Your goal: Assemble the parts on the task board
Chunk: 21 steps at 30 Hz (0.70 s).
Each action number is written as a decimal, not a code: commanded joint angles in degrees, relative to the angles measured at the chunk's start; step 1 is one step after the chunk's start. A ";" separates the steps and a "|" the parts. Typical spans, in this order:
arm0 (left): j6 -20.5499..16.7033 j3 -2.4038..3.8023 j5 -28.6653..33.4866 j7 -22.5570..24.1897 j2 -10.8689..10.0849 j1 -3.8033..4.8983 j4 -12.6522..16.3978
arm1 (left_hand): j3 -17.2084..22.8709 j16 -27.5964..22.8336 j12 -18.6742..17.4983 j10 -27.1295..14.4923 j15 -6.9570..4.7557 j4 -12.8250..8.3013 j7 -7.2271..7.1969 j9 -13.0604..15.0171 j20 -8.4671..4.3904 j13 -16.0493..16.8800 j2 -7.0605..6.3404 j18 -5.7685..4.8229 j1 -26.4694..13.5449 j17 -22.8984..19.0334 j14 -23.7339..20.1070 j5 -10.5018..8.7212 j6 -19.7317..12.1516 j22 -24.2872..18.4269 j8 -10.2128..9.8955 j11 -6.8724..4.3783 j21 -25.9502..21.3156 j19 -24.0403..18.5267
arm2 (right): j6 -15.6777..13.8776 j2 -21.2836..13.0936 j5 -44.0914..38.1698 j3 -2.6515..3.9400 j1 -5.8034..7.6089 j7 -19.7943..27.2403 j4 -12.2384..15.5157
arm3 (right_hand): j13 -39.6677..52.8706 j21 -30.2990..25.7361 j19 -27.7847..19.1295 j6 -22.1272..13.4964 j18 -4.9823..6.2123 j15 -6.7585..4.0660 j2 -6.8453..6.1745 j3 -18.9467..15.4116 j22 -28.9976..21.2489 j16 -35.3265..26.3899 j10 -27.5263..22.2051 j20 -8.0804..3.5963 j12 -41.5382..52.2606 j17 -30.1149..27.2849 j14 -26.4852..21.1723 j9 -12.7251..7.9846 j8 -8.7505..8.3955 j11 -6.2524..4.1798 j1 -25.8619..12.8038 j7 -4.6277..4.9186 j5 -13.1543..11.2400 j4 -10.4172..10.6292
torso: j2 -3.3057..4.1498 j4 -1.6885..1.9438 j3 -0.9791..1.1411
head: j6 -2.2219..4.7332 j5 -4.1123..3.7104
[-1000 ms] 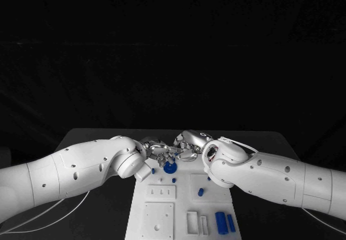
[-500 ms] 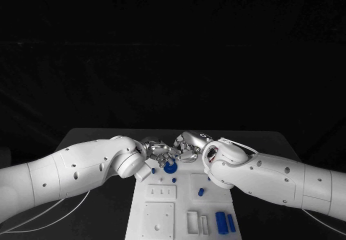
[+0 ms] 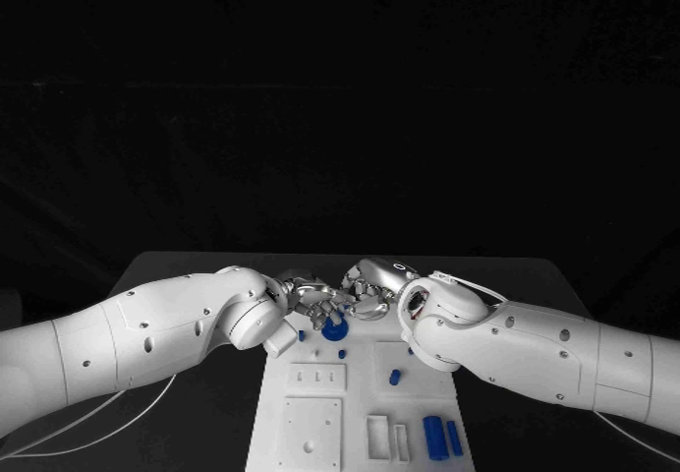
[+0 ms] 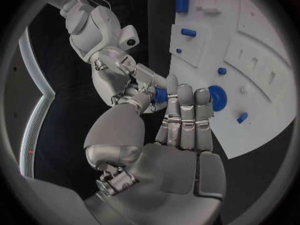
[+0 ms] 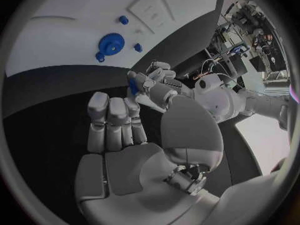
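- Comparing with the frames of a second ago, hardly anything differs: both arms sit where they were, and the two hands remain huddled together at the far end of the task board.
- Left hand: its fingers lie straight and pressed side by side, the thumb held apart. A small blue part shows just beyond the fingertips, but I cannot tell whether this hand holds it.
- Between the hands, on the board, the blue gear sits just under them, unmoved, with small blue pegs near it.
- Right hand: the wrist view shows its fingers upright and close together, the palm bare; the blue part sits at the other hand's fingertips, facing it.
- Nearer the robot, a short blue peg and two long blue bars lie untouched on the board.
- Judging by this stillness, a hand-over or fine alignment of the small part is in progress, and most of the assembly is yet to be done.
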 commanded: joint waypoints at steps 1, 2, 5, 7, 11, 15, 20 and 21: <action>1.31 0.10 0.45 -0.02 -0.11 0.12 0.13 | 6.32 0.56 -0.26 -0.68 0.21 -4.82 -0.20 -0.12 -3.62 0.13 -0.18 0.18 -1.31 -0.26 -0.26 1.30 1.10 -0.11 -0.08 0.06 0.35 -0.29 | -0.04 -0.21 -0.64 -0.08 -0.12 -0.16 -0.13 | 0.04 0.32 0.04 2.13 4.08 -0.28 0.50 0.45 0.90 -0.25 0.51 -0.30 0.13 0.05 -0.04 1.12 0.35 -0.06 0.33 1.83 0.23 -0.05 | 0.02 -0.01 0.00 | -0.05 0.02; 1.36 0.10 0.46 -0.05 -0.13 0.12 0.14 | 6.44 0.68 -0.29 -0.81 0.26 -4.95 -0.11 -0.18 -3.59 0.14 -0.26 0.20 -1.60 -0.33 -0.23 1.46 0.87 -0.14 -0.21 0.11 0.42 -0.26 | -0.04 -0.22 -0.64 -0.08 -0.12 -0.17 -0.12 | 0.07 0.32 0.04 2.14 4.08 -0.28 0.50 0.46 0.90 -0.25 0.56 -0.30 0.17 0.05 -0.04 1.12 0.35 -0.06 0.32 1.83 0.23 -0.05 | 0.01 -0.01 0.00 | -0.07 0.00; 1.49 0.10 0.50 -0.39 -0.28 0.12 0.19 | 6.58 1.00 -0.44 -1.26 0.41 -5.05 0.12 -0.35 -3.51 0.14 -0.75 0.27 -2.48 -0.49 -0.16 1.43 0.20 -0.19 -0.58 0.29 0.65 -0.15 | -0.10 -0.30 -0.64 -0.08 -0.14 -0.16 -0.11 | 0.07 0.32 0.05 2.16 4.08 -0.28 0.49 0.48 0.90 -0.25 0.56 -0.30 0.16 0.05 -0.04 1.12 0.35 -0.07 0.31 1.82 0.24 -0.06 | -0.01 0.00 0.02 | -0.06 -0.01; 1.56 0.10 0.50 -0.54 -0.37 0.12 0.21 | 6.55 1.13 -0.59 -1.62 0.54 -4.98 0.32 -0.48 -3.43 0.10 -1.71 0.35 -3.06 -0.61 -0.18 1.30 -0.28 -0.25 -0.84 0.47 0.74 -0.13 | -0.18 -0.32 -0.64 -0.08 -0.14 -0.16 -0.10 | 0.09 0.32 0.06 2.16 4.08 -0.28 0.48 0.49 0.90 -0.26 0.59 -0.30 0.18 0.05 -0.03 1.13 0.35 -0.07 0.31 1.82 0.25 -0.07 | 0.00 0.00 0.00 | -0.07 0.00; 1.91 0.10 0.50 -0.71 -0.48 0.12 0.23 | 6.68 1.27 -0.67 -1.92 0.66 -4.60 0.44 -0.54 -3.29 0.11 -2.74 0.49 -3.79 -0.83 -0.26 1.21 -0.56 -0.38 -0.97 0.60 0.82 -0.12 | -0.22 -0.33 -0.64 -0.08 -0.16 -0.17 -0.08 | 0.10 0.32 0.07 2.18 4.08 -0.29 0.47 0.52 0.89 -0.26 0.61 -0.31 0.19 0.05 -0.03 1.13 0.35 -0.07 0.30 1.82 0.25 -0.08 | 0.01 0.00 0.00 | -0.05 -0.03; 2.08 0.09 0.50 -0.96 -0.56 0.12 0.24 | 6.76 1.35 -0.70 -2.05 0.69 -4.34 0.48 -0.56 -3.24 0.13 -3.26 0.59 -4.12 -0.95 -0.29 0.98 -0.64 -0.45 -0.99 0.65 0.88 -0.11 | -0.22 -0.34 -0.74 -0.08 -0.16 -0.26 -0.17 | 0.10 0.32 0.08 2.20 4.08 -0.29 0.46 0.55 0.89 -0.27 0.63 -0.31 0.19 0.05 -0.02 1.14 0.35 -0.08 0.30 1.81 0.26 -0.09 | 0.00 0.02 0.00 | -0.10 -0.05; 2.04 0.08 0.50 -1.09 -0.69 0.12 0.24 | 6.87 1.39 -0.75 -2.19 0.73 -4.24 0.51 -0.56 -3.20 0.13 -3.55 0.65 -4.22 -1.05 -0.33 0.89 -0.71 -0.50 -1.00 0.69 0.91 -0.13 | -0.17 -0.37 -0.75 -0.08 -0.16 -0.27 -0.34 | 0.10 0.31 0.09 2.21 4.08 -0.29 0.46 0.58 0.89 -0.27 0.63 -0.31 0.18 0.05 -0.02 1.14 0.34 -0.08 0.29 1.81 0.26 -0.10 | 0.00 0.01 0.00 | -0.12 -0.05; 2.02 0.08 0.50 -1.09 -0.71 0.12 0.24 | 6.87 1.39 -0.75 -2.20 0.73 -4.24 0.51 -0.56 -3.20 0.13 -3.55 0.66 -4.22 -1.06 -0.33 0.89 -0.71 -0.50 -1.00 0.69 0.91 -0.14 | -0.18 -0.37 -0.75 -0.08 -0.16 -0.25 -0.34 | 0.12 0.31 0.10 2.21 4.08 -0.29 0.46 0.58 0.89 -0.27 0.66 -0.31 0.20 0.05 -0.02 1.15 0.34 -0.08 0.29 1.81 0.26 -0.11 | 0.00 0.00 -0.01 | -0.15 -0.05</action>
